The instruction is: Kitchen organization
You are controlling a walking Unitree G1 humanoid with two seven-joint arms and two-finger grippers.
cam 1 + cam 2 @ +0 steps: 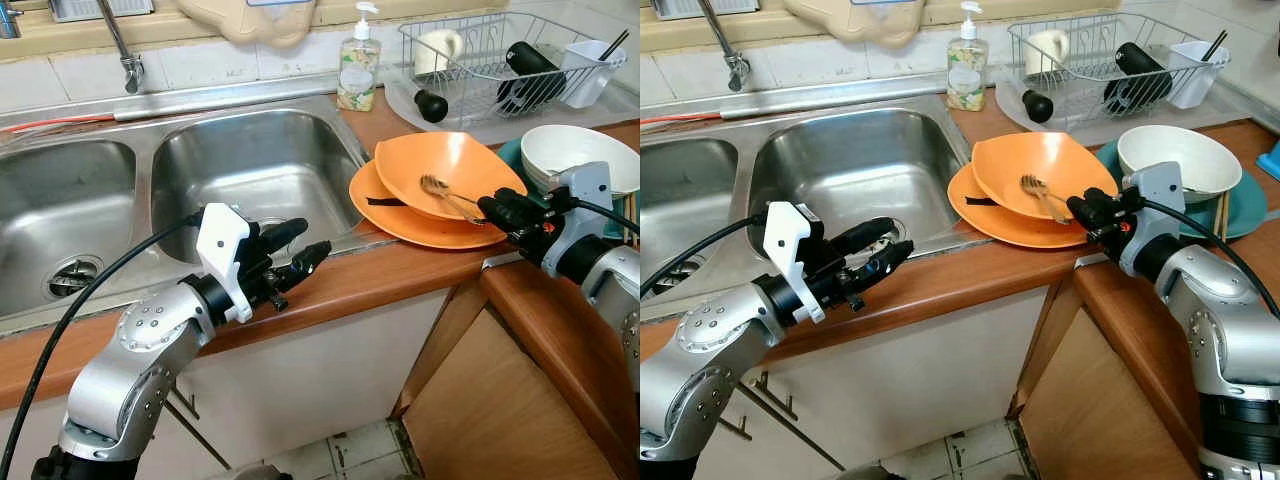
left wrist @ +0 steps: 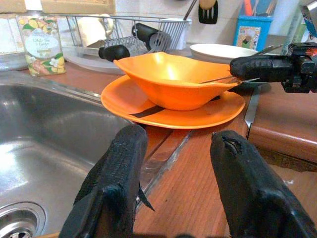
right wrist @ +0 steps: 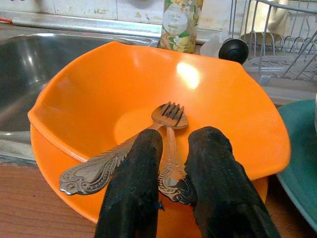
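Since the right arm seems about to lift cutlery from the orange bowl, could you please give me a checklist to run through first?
1. Right end effector straddles a utensil handle: ok.
2. Fingers closed on it: not ok, a gap shows.
3. Second utensil clear of the grasp: cannot tell, they cross.
4. Orange bowl seated on the orange plate: ok.
5. Left end effector out of the way, open at the sink edge: ok.

The left arm reaches forward with its elbow bent, and the left gripper [image 1: 295, 250] hovers with its two black fingers spread apart. The right arm stretches in from the right, and the right gripper [image 1: 1081, 212] points leftward, its fingers [image 3: 213, 163] slightly parted.
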